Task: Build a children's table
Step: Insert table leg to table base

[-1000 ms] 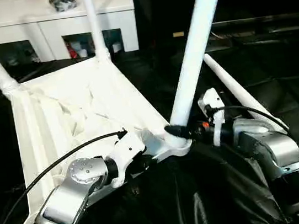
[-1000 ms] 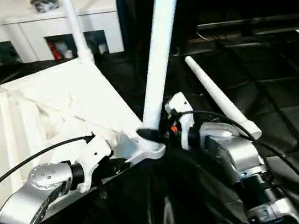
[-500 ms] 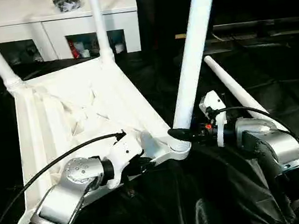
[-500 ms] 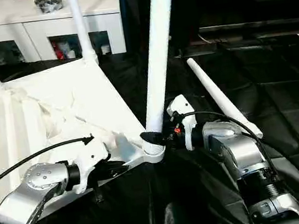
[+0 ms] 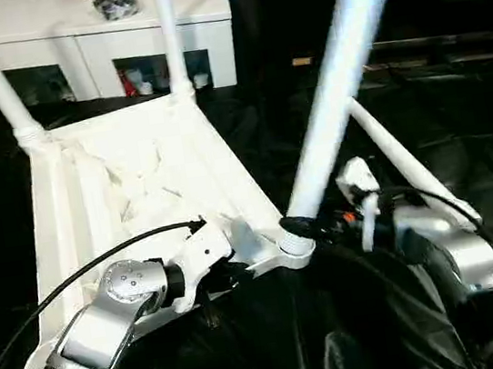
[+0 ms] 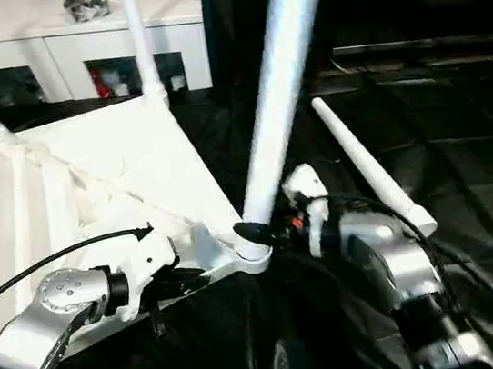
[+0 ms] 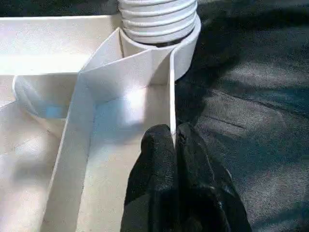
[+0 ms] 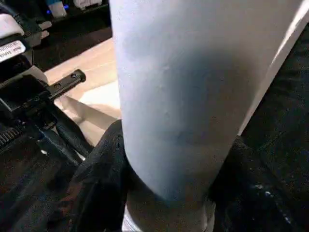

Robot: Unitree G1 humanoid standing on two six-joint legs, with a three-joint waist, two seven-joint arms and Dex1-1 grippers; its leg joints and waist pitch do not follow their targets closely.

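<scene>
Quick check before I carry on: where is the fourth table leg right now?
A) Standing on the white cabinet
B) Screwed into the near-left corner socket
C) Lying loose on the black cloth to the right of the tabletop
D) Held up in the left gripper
C: the loose leg lies flat on the black cloth, right of the upturned tabletop, while three legs stand in corner sockets.
</scene>
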